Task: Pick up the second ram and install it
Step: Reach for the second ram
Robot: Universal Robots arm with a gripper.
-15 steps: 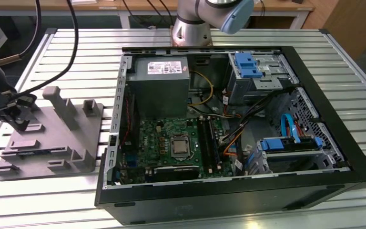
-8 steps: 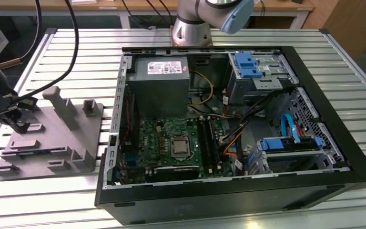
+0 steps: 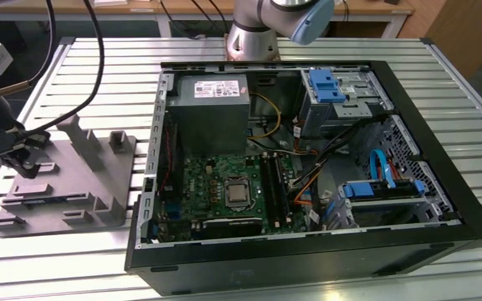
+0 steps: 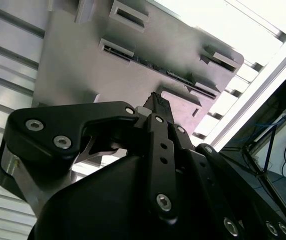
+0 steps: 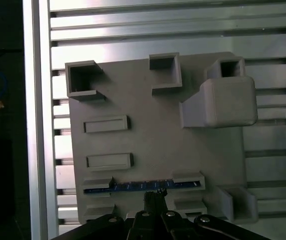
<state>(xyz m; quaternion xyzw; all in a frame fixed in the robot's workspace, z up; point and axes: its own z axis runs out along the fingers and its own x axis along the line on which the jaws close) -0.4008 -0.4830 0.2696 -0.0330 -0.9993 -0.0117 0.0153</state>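
Second ram [image 5: 143, 185] stands on its thin edge, as far as can be judged, in a narrow slot of the grey fixture [image 5: 158, 130]. In the first wrist view it shows as a bluish strip running between two raised blocks. In the exterior view the fixture rests on the slatted desk [image 3: 325, 47] at 9 o'clock from the open computer case [image 3: 442, 207], well apart from the green board [image 3: 211, 179] inside it. The jaws hang directly over the middle of the stick's length, several centimetres above it, and do not touch it. Nor can it be told whether they are open or closed, and nothing is visibly lifted in them. The step in hand looks like the grasp. To do it well, the jaws should straddle the stick at its midpoint, square to its long line, and close on the two flat faces rather than the ends. An off-centre or skewed hold would likely let the stick tilt and bind against the slot walls. A straight, level pull out of the slot would suit it best.
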